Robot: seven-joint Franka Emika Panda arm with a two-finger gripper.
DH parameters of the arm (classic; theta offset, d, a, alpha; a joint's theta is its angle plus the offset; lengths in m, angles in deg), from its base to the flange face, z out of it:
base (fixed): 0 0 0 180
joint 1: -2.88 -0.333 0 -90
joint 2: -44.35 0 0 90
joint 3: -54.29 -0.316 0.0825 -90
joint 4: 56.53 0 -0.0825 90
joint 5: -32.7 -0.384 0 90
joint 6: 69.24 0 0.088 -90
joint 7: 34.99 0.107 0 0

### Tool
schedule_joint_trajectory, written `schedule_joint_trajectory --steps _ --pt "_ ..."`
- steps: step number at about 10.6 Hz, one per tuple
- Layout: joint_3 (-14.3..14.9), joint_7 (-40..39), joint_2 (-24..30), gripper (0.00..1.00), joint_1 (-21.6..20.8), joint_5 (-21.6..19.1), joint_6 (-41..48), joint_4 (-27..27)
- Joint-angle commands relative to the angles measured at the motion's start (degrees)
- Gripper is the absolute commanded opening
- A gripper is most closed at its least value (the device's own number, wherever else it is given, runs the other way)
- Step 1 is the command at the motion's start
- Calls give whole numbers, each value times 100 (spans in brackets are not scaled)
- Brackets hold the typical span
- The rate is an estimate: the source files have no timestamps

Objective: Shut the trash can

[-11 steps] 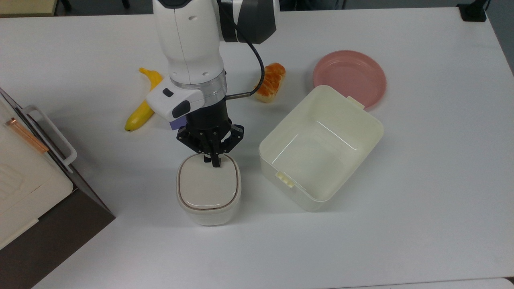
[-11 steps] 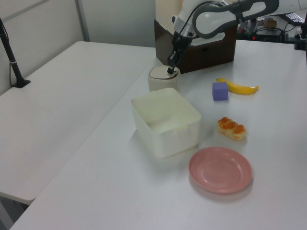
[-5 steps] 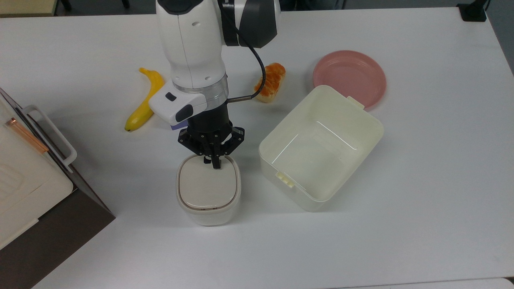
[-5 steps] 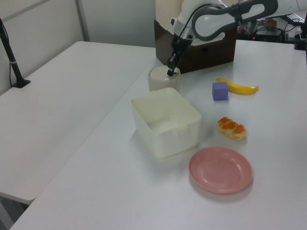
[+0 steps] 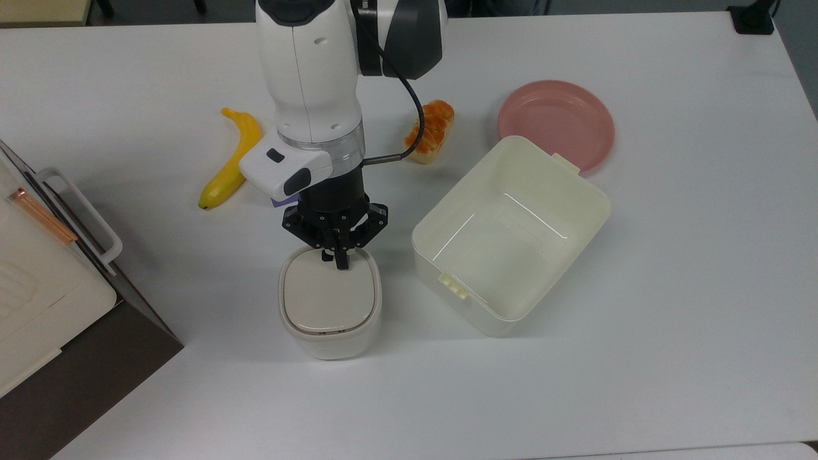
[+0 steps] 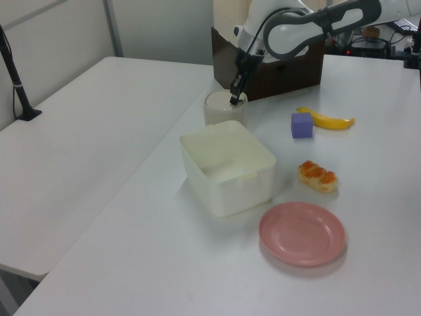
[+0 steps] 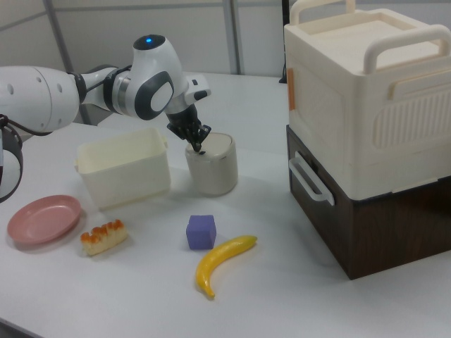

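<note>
Trash can (image 5: 330, 305) sits on the white bench (image 5: 671, 319) just beside the empty cream tub (image 5: 511, 236); over the last second its beige lid (image 5: 326, 294) has stayed flush inside the rim, so I judge it nearly latched. It stands upright, squarish with no clear long axis. My jaws (image 5: 340, 260), pinched narrow and empty, press the lid's far edge.
</note>
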Motion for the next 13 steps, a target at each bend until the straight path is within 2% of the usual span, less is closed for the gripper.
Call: schedule_joint_trajectory --steps 1,2,4,5,6,7,8,9,13 --pt "61 -26 255 0 -64 24 -70 -425" --pt "61 88 588 0 -82 15 113 -477" --pt "52 291 1221 4 -91 67 1391 -486" --pt "26 274 1520 18 -91 111 2103 -573" --pt "26 273 1810 46 -82 111 2641 -626" --pt "26 265 2030 92 -82 172 3177 -627" --pt "8 265 2189 100 -91 416 3583 -636" --pt "-9 265 2252 100 -160 662 3822 -636" --pt "17 246 2252 100 -152 709 3859 -609"
